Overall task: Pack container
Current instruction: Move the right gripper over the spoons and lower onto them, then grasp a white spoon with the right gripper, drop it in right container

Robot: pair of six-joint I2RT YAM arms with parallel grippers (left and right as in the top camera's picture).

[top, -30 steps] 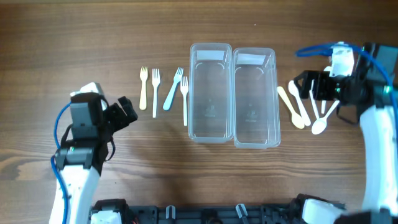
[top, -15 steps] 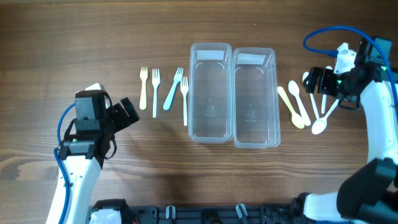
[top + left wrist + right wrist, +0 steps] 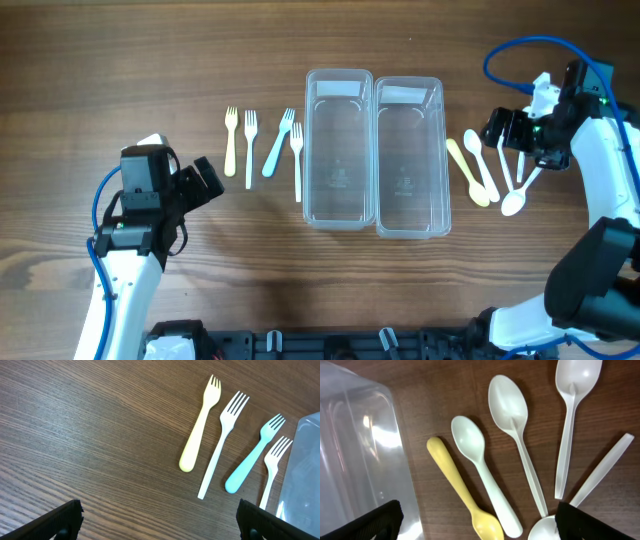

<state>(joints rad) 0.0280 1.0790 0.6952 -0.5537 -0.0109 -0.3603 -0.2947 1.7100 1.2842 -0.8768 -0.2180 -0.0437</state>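
Observation:
Two clear empty containers stand side by side mid-table, the left one (image 3: 309,150) and the right one (image 3: 443,150). Left of them lie a yellow fork (image 3: 230,145), a white fork (image 3: 249,150), a blue fork (image 3: 277,148) and another white fork (image 3: 297,160). Right of them lie a yellow spoon (image 3: 468,172) and several white spoons (image 3: 480,165). My left gripper (image 3: 205,180) is open and empty, short of the forks. My right gripper (image 3: 497,130) is open and empty over the spoons. The right wrist view shows the yellow spoon (image 3: 460,487) between the open fingers (image 3: 477,522).
The left wrist view shows the forks (image 3: 199,425) ahead and the left container's corner (image 3: 305,480) at the right edge. The right wrist view has the right container's wall (image 3: 355,455) at the left. Bare wood lies in front of the containers.
My right arm has swung and its wrist has turned, with the gripper staying over the spoons. My left arm shifted slightly, then held still. No object has moved.

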